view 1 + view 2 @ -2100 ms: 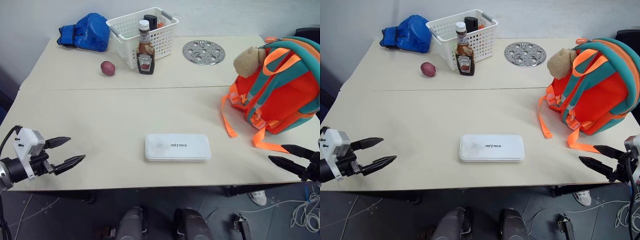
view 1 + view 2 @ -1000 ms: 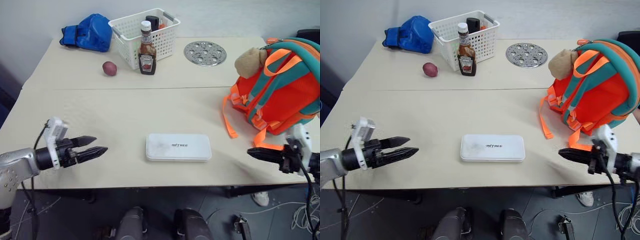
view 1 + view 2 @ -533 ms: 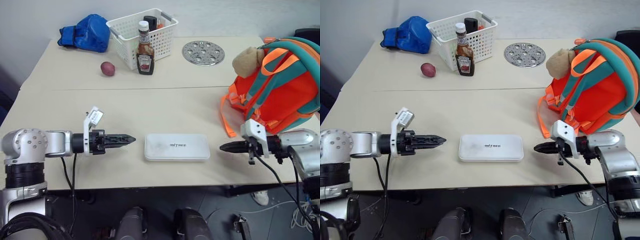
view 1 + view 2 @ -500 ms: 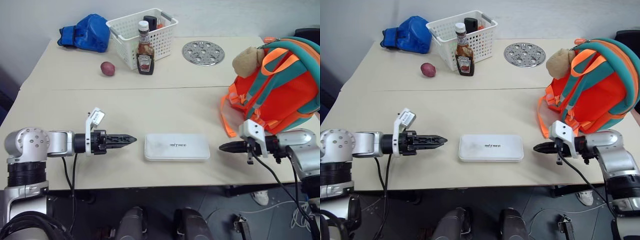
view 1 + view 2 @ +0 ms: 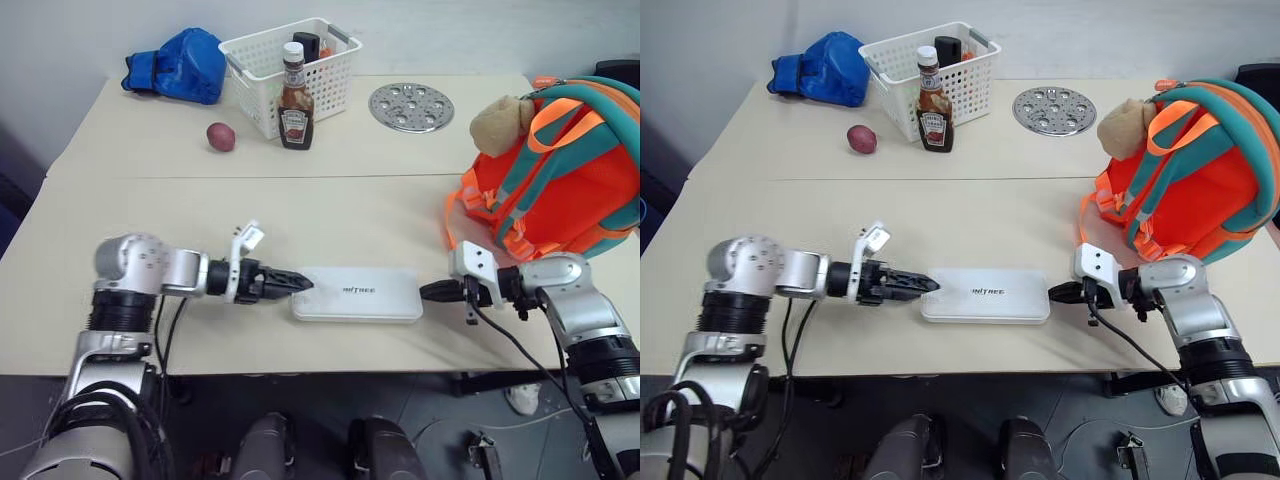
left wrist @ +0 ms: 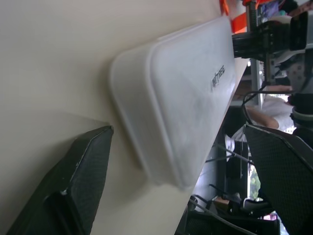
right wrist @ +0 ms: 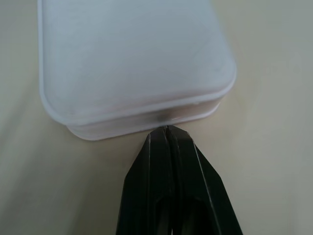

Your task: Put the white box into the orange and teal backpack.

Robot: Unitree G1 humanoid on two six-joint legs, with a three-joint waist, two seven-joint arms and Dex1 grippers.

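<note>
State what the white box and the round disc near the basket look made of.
Box: probably plastic, smooth and slightly frosted, with moulded rounded corners and a seam round its edge. Disc: likely metal, grey with a dull shine, and pierced with holes.

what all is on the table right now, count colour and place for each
box: 1, white, near middle of the table, flat
backpack: 1, orange and teal, right side
plush toy: 1, tan, on the backpack
basket: 1, white, far left of centre
sauce bottle: 1, brown with white cap, in front of the basket
potato: 1, reddish, left of the bottle
blue bundle: 1, far left corner
metal disc: 1, silver with holes, far centre
left tool: 1, black, open, at the box's left end
right tool: 1, black, shut, tip at the box's right end
</note>
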